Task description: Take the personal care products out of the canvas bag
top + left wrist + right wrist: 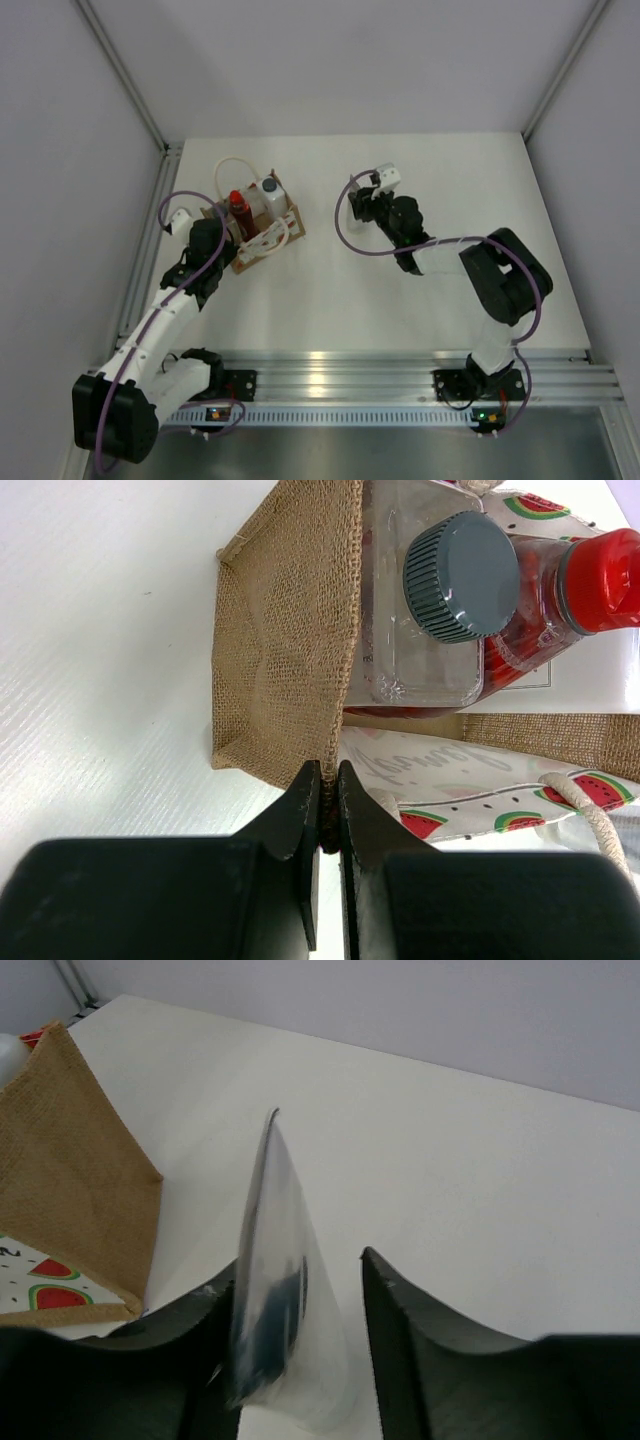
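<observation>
The tan canvas bag point(265, 235) stands at the table's left, its side printed with watermelons point(470, 800). A red bottle point(600, 580) and a pale bottle with a grey cap point(460, 577) stand inside it; both also show in the top view as the red bottle point(240, 208) and the grey-capped bottle point(268, 190). My left gripper point(328, 780) is shut on the bag's woven rim point(285, 630). My right gripper point(295, 1272) is open at mid-table point(385, 183). The white tapered tube point(285, 1300) sits blurred between its fingers, against the left one. The white bottle with dark cap is in view.
The bag's white rope handles point(235, 165) loop out behind and in front of it. The bag's corner point(70, 1180) lies left of my right gripper. A metal rail point(150, 230) borders the table's left edge, with walls on three sides.
</observation>
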Available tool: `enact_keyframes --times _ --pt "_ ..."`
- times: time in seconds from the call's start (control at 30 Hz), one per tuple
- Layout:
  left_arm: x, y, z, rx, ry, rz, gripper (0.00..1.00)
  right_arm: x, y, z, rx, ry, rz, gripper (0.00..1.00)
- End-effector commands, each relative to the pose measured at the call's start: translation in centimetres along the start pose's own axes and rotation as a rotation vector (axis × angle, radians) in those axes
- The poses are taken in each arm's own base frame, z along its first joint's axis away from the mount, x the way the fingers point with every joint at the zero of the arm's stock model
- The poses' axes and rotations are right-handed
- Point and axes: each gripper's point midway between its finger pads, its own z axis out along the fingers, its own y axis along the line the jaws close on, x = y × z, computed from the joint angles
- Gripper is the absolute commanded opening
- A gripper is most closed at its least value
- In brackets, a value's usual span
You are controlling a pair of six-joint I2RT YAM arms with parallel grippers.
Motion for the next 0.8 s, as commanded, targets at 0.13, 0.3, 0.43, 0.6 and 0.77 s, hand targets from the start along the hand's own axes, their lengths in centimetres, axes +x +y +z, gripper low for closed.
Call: enact_keyframes --times 0.13,0.3,0.43,0.6,0.77 --pt "-0.7 -0.4 -0.8 0.018 -0.003 0.013 0.0 -4.9 0.8 -0.5 -0.05 -0.146 0.005 0.65" --pt "-0.7 -0.5 -0.8 0.022 0.0 0.02 0.0 -7.5 0.3 -1.9 -0.009 -0.165 0.015 0.84" --pt "-0.5 -0.7 -0.9 0.031 0.011 0.025 0.0 -10.7 -0.4 -2.1 0.082 -0.128 0.01 0.99" --pt "-0.8 -2.1 -1.5 0.081 0.032 0.027 0.0 -14.1 1.0 -1.8 0.081 -0.021 0.03 1.0" --pt "-1.1 -2.9 -1.8 0.103 0.041 0.042 0.0 -14.6 7.0 -0.2 -0.066 0.117 0.004 0.98"
